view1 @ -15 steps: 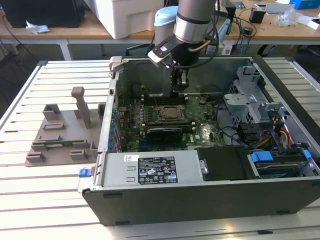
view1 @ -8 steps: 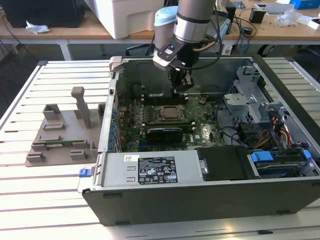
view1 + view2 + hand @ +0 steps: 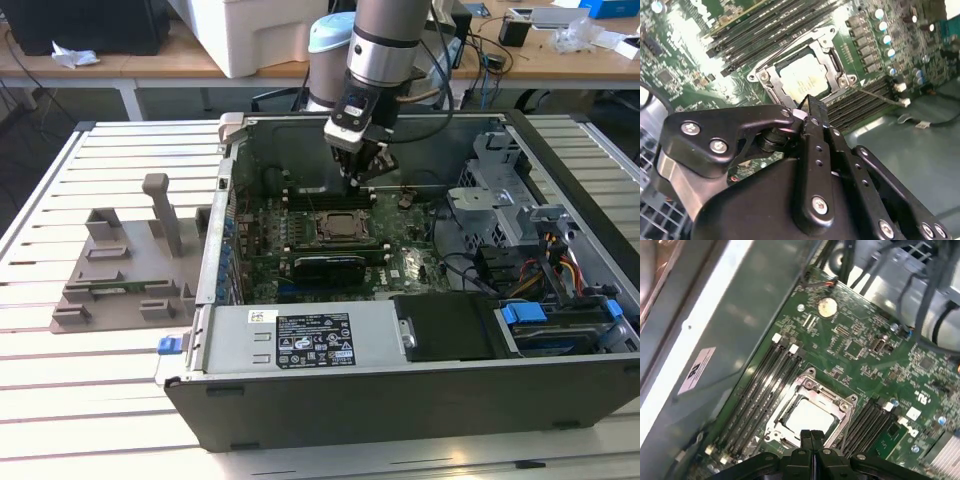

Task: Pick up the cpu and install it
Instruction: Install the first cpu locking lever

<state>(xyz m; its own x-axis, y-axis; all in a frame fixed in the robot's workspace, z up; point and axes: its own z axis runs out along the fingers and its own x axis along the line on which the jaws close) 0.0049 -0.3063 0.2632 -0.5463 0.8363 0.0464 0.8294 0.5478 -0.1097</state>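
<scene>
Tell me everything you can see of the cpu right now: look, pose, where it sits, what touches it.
The cpu is a small flat square with a pale silvery metal top that glares under the light. It lies level in its socket on the green motherboard, ringed by a silvery metal frame and flanked by dark memory slots. The gripper hangs just above one edge, shut and empty, and appears clear of it.

Nothing legible is coming through here: print on the power-supply label (image 3: 313, 338) and the case-wall sticker (image 3: 696, 371) is reading too small.
</scene>
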